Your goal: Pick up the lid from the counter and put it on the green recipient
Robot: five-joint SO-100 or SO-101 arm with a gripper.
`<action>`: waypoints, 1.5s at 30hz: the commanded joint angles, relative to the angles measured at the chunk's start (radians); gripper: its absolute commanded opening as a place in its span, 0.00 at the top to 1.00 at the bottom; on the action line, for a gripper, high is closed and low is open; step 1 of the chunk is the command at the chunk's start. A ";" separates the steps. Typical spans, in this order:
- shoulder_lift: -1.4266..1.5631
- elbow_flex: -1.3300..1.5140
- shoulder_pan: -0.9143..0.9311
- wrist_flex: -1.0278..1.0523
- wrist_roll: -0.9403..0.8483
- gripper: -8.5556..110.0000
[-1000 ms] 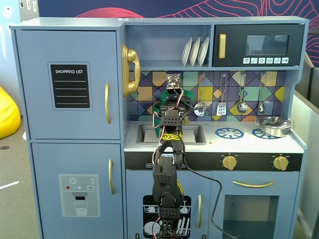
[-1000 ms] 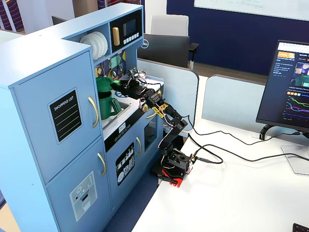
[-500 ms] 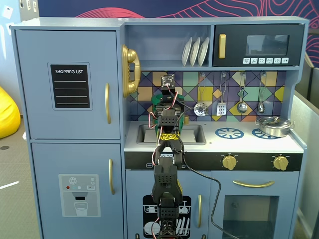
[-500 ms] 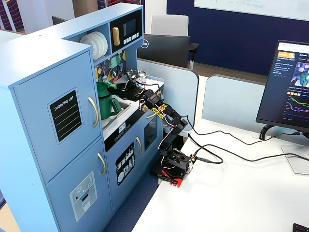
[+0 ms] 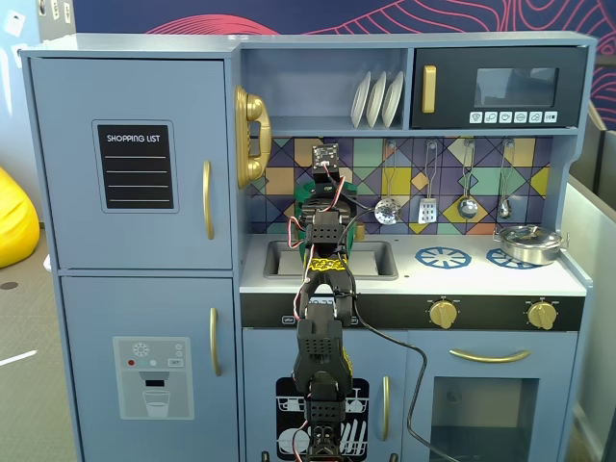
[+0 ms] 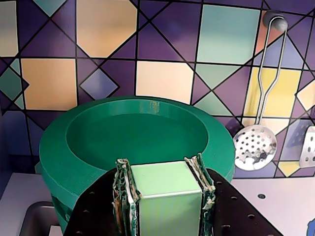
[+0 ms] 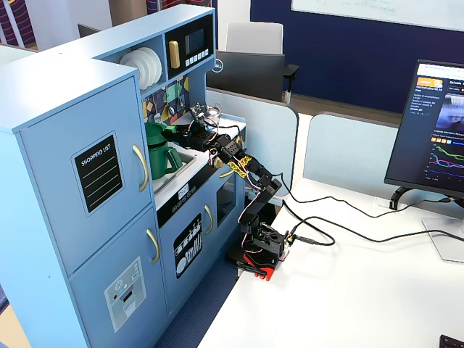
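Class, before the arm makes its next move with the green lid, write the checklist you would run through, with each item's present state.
1. Tool shut on the lid's light green tab: ok.
2. Lid level, not tilted: ok in the wrist view.
3. Lid centred over the green recipient: cannot tell; the wrist view hides the rim below.
4. Lid already resting on the recipient: cannot tell.
5. Slotted spoon on the wall clear of the lid: ok.

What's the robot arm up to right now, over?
Gripper shut on the lid's handle tab. Lid held level over the green container; seated or not, can't tell. Nothing in the way.
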 commanded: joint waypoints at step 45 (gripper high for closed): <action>0.933 1.014 0.021 0.595 0.072 0.92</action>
